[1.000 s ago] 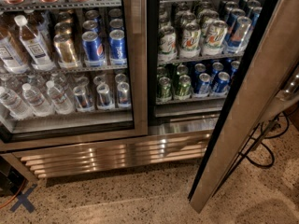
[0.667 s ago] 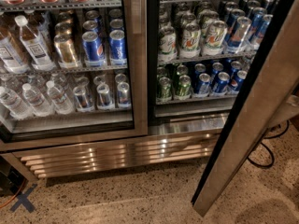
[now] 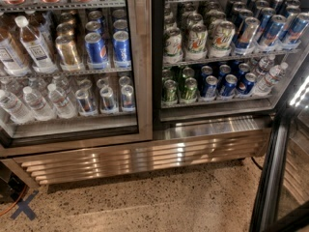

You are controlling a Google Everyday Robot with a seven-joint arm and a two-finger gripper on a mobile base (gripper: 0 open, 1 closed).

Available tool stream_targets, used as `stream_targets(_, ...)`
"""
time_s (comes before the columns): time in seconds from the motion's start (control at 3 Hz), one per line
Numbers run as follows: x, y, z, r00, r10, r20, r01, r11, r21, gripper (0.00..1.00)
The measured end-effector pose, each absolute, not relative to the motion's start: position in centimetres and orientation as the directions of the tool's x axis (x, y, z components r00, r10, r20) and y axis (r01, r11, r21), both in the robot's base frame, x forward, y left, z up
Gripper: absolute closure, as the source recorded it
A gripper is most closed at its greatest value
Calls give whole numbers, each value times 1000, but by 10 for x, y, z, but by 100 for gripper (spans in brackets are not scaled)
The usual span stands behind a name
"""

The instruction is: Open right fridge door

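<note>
Pincer not showing anywhere in view, so cannot tell whether released, clenched or grasping anything.

Finding the right door [image 3: 272, 175] standing open at the lower right edge, angled well away from the cabinet, its black inner rim slanting down toward the floor [image 3: 169, 202] and its glass catching a bright streak of light near the top. Leaving the right compartment uncovered: upper shelf [image 3: 217, 61] carrying pale green-marked cans [image 3: 195, 40] beside blue cans [image 3: 270, 30]; lower shelf holding green cans [image 3: 179, 88], more blue ones, and bottles [image 3: 271, 76] at the far right.

Noting the left door [image 3: 142, 57] sitting closed, steel frame flush against the centre post. Showing through its pane: blue cans and gold cans on the middle shelf, amber drink bottles at the left, clear water bottles [image 3: 34, 100] along the bottom row with small cans beside them.

Running below both compartments: a ribbed steel grille [image 3: 145, 161], reflecting light in the middle. Lying on the speckled floor at the bottom left: a blue cross [image 3: 24, 205], with what is possibly an orange cable [image 3: 8, 208] curling just beside it, too thin to be sure.
</note>
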State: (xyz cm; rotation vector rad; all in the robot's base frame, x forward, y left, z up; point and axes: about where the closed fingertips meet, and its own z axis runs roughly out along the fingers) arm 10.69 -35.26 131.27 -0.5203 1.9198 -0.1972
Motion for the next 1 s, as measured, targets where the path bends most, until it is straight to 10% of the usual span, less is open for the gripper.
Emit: stream_targets(1.0,85,-376,1373,-219,-435,-873,-33,898,-439,0)
